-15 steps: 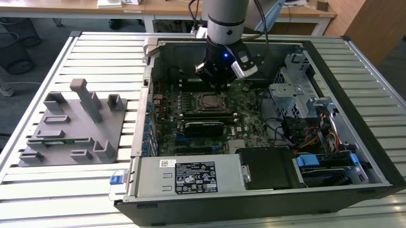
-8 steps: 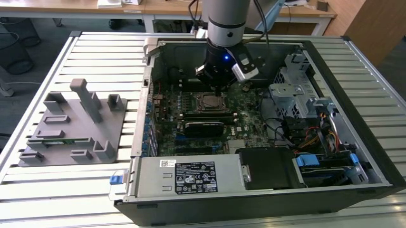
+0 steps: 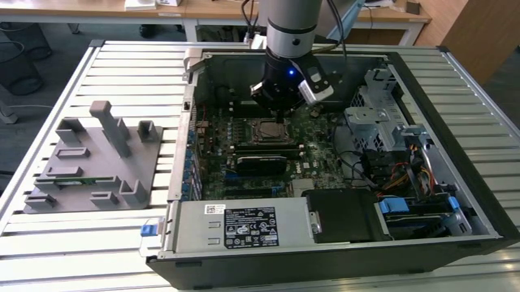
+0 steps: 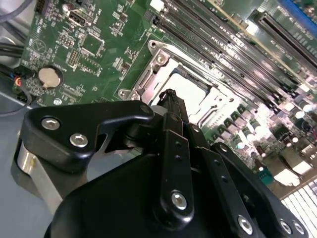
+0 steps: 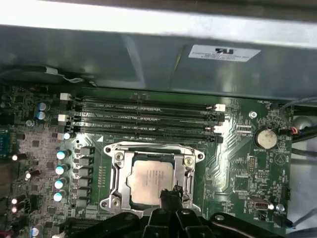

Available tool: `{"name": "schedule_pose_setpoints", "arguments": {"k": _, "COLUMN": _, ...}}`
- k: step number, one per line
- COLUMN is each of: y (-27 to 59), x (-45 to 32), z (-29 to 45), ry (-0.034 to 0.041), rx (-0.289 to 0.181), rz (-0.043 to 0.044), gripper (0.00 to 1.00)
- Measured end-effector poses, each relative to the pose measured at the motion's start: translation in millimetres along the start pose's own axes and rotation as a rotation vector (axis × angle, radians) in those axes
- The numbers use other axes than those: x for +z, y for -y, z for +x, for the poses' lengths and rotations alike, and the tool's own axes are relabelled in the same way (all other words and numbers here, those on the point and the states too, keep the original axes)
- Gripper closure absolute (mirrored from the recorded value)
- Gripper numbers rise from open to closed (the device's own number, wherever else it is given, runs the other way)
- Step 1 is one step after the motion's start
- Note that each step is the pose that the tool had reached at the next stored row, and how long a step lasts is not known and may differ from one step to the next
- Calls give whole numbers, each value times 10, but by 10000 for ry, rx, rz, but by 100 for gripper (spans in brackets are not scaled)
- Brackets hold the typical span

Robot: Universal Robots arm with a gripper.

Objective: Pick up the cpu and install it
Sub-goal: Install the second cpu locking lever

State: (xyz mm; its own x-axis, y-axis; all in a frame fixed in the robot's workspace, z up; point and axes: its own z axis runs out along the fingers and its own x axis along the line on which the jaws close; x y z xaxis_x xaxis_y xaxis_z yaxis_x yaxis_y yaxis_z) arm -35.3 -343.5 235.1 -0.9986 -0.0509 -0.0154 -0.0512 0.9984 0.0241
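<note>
Hovering over the socketed cpu (image 5: 151,181), gripper (image 5: 171,194) with jaws together, empty, inside the case.

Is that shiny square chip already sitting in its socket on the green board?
Yes: in the first wrist view the cpu lies flat inside the metal socket frame on the motherboard.

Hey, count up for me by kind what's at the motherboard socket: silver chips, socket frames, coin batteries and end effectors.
Shiny silver-grey square cpu: 1
Square metal socket frame around it: 1
Round silver coin battery: 1
Black end effector: 1
Total: 4
</note>
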Motion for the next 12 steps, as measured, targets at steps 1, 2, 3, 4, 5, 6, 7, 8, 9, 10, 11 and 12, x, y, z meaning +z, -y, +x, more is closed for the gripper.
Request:
{"name": "schedule_pose_setpoints", "arguments": {"k": 1, "y": 3, "x": -10, "z": 0, "ry": -3, "rx": -1, "rz": -1, "gripper": 89}}
{"name": "schedule_pose_setpoints", "arguments": {"k": 2, "y": 9, "x": -11, "z": 3, "ry": -2, "rx": -2, "rz": -2, "gripper": 89}}
{"name": "schedule_pose_setpoints", "arguments": {"k": 3, "y": 14, "x": -11, "z": 7, "ry": -3, "rx": 0, "rz": -2, "gripper": 89}}
{"name": "schedule_pose_setpoints", "arguments": {"k": 4, "y": 21, "x": -10, "z": 10, "ry": -3, "rx": -1, "rz": -1, "gripper": 89}}
{"name": "schedule_pose_setpoints", "arguments": {"k": 5, "y": 32, "x": -10, "z": 12, "ry": -5, "rx": -2, "rz": 0, "gripper": 89}}
{"name": "schedule_pose_setpoints", "arguments": {"k": 6, "y": 53, "x": -9, "z": 13, "ry": -3, "rx": -1, "rz": -2, "gripper": 89}}
{"name": "schedule_pose_setpoints", "arguments": {"k": 7, "y": 83, "x": -8, "z": 14, "ry": -3, "rx": -1, "rz": -2, "gripper": 89}}
{"name": "schedule_pose_setpoints", "arguments": {"k": 8, "y": 117, "x": -9, "z": 16, "ry": -4, "rx": -1, "rz": 0, "gripper": 89}}
{"name": "schedule_pose_setpoints", "arguments": {"k": 9, "y": 144, "x": -10, "z": 18, "ry": -4, "rx": 0, "rz": 0, "gripper": 89}}
{"name": "schedule_pose_setpoints", "arguments": {"k": 10, "y": 167, "x": -10, "z": 19, "ry": -4, "rx": 0, "rz": -1, "gripper": 89}}
{"name": "schedule_pose_setpoints", "arguments": {"k": 11, "y": 189, "x": -10, "z": 20, "ry": -3, "rx": 0, "rz": -1, "gripper": 89}}
{"name": "schedule_pose_setpoints", "arguments": {"k": 12, "y": 202, "x": -10, "z": 21, "ry": -4, "rx": 0, "rz": -1, "gripper": 89}}
